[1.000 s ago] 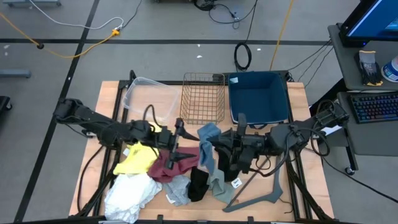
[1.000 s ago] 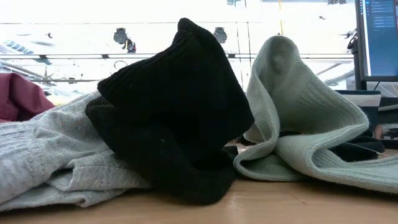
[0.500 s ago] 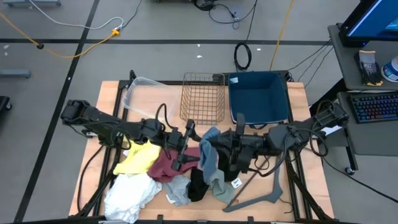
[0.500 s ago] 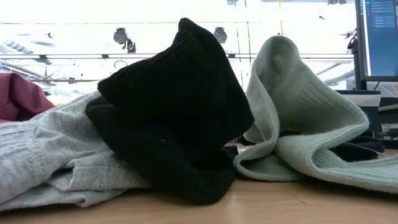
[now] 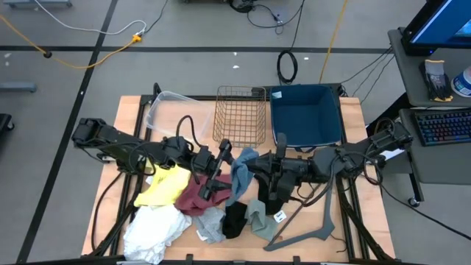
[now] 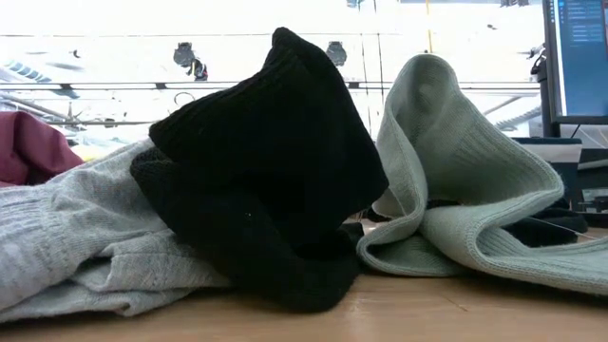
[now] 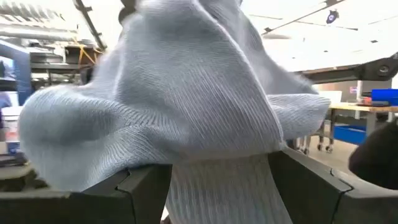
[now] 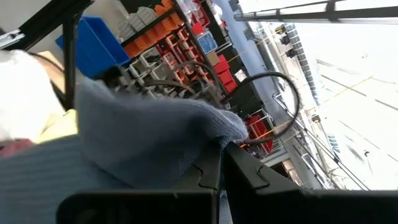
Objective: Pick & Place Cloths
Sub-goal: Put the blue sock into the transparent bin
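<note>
In the last half second my left tool [image 5: 223,160] has closed the gap to the blue cloth [image 5: 241,171], which was already held up off the pile, so the handover looks underway. My right tool [image 5: 259,173] is clamped on its edge. The cloth hangs just in front of the wire basket [image 5: 241,116], draped between my left fingers [image 7: 134,186]; whether they have pinched, I cannot tell.

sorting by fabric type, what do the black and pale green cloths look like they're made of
The black ribbed cloth looks like a thick matte knit, with vertical ribs showing, possibly wool or acrylic. The pale green folded cloth looks like a similar soft knit, with fine ribs and a thick rolled edge. The fibre itself cannot be told.
</note>
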`<state>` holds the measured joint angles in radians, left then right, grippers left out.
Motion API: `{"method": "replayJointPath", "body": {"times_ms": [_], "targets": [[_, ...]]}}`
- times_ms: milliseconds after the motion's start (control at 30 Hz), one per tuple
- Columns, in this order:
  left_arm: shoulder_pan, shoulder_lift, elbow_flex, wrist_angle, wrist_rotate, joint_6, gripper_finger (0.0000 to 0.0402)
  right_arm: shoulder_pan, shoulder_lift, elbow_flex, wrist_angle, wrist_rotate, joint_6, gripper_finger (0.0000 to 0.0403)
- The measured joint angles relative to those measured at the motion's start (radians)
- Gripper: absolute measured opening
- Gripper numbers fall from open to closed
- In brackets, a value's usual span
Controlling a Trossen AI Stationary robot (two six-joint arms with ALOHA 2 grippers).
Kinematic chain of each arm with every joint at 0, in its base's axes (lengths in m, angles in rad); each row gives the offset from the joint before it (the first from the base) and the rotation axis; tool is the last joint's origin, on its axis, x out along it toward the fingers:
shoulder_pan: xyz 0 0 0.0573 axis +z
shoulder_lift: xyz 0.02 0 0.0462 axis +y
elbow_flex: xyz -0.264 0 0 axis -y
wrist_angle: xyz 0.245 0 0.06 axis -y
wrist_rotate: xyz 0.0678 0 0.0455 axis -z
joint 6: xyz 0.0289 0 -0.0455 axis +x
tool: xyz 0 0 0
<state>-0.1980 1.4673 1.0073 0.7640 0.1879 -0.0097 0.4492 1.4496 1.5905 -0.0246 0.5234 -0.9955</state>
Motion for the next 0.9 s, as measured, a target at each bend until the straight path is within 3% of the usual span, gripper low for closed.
{"method": "replayJointPath", "body": {"times_ms": [233, 433, 700, 800, 900], "targets": [[0.057, 0.0, 0.0, 0.035, 0.003, -0.032, 0.0269, 0.004, 0.0, -0.033, -0.001, 0.004, 0.0, 0.0], [0.101, 0.0, 0.0, 0.078, 0.123, -0.108, 0.0269, 0.003, 0.0, -0.051, -0.01, 0.048, 0.014, 0.0], [0.103, 0.0, 0.0, 0.078, 0.129, -0.108, 0.0268, -0.001, 0.0, -0.053, -0.021, 0.055, 0.037, 0.0], [0.096, 0.0, 0.0, 0.078, 0.129, -0.097, 0.0249, -0.015, 0.0, -0.053, -0.057, 0.052, 0.083, 0.0], [0.094, 0.0, 0.0, 0.074, 0.142, -0.08, 0.0202, -0.034, 0.0, -0.053, -0.098, 0.044, 0.137, 0.0]]}}
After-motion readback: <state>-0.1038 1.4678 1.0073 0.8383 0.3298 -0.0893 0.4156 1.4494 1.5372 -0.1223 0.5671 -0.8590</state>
